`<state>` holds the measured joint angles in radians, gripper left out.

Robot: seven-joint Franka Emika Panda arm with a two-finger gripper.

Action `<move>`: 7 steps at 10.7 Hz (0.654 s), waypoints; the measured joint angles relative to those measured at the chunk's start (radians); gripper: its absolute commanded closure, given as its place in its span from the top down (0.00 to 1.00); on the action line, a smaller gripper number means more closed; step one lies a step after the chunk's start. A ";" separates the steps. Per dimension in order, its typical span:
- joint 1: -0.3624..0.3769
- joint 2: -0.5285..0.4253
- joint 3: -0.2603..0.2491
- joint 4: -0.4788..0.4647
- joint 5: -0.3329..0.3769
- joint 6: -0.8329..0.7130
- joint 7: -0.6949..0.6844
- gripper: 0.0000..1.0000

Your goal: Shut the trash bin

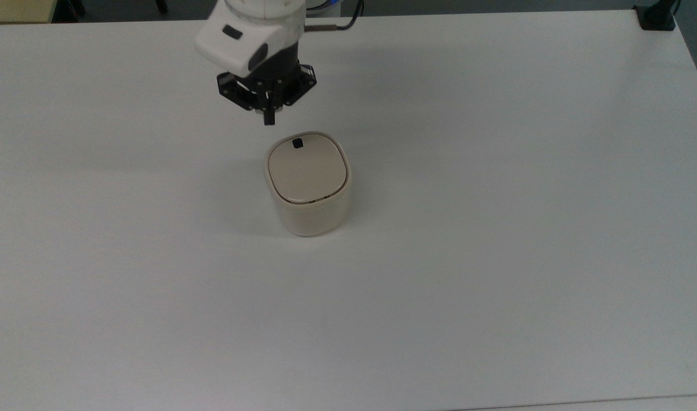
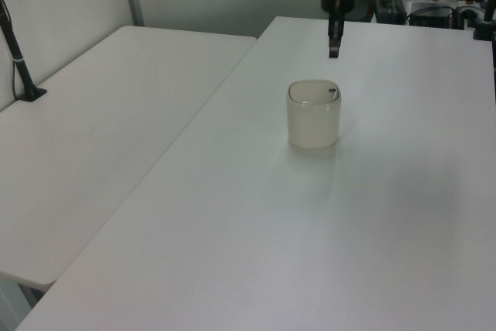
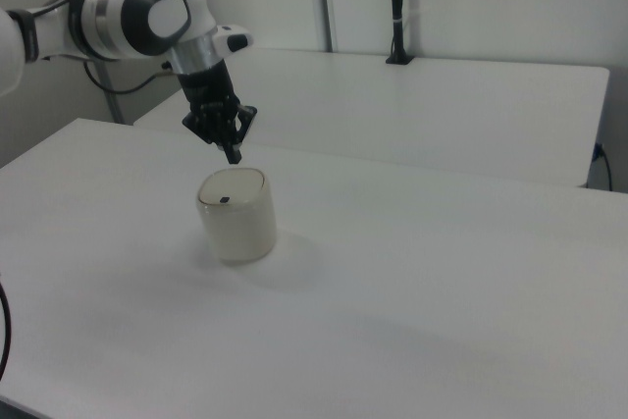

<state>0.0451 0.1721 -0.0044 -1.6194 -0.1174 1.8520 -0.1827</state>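
The cream-beige trash bin (image 1: pixel 308 188) (image 2: pixel 314 114) (image 3: pixel 236 215) stands upright on the white table, its flat lid lying level in the rim. A small black square tab (image 1: pixel 297 143) marks the lid near its far edge in the top view. My gripper (image 1: pixel 268 119) (image 2: pixel 334 52) (image 3: pixel 234 155) hangs in the air above and beyond the bin, clear of the lid, pointing down. Its fingers are pressed together with nothing between them.
The white table (image 1: pixel 496 228) stretches wide on all sides of the bin. A second white table (image 2: pixel 101 129) stands at the left view's left, with a black post (image 2: pixel 19 60) clamped to it. A black clamp (image 1: pixel 656 17) sits at the top view's far right corner.
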 measured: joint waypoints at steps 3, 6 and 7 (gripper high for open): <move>-0.056 -0.086 -0.001 0.000 0.000 -0.080 0.028 0.11; -0.090 -0.132 -0.002 0.000 0.003 -0.123 0.060 0.12; -0.099 -0.142 -0.002 -0.001 0.025 -0.126 0.067 0.21</move>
<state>-0.0542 0.0304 -0.0068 -1.6202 -0.0923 1.7261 -0.1160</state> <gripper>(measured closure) 0.890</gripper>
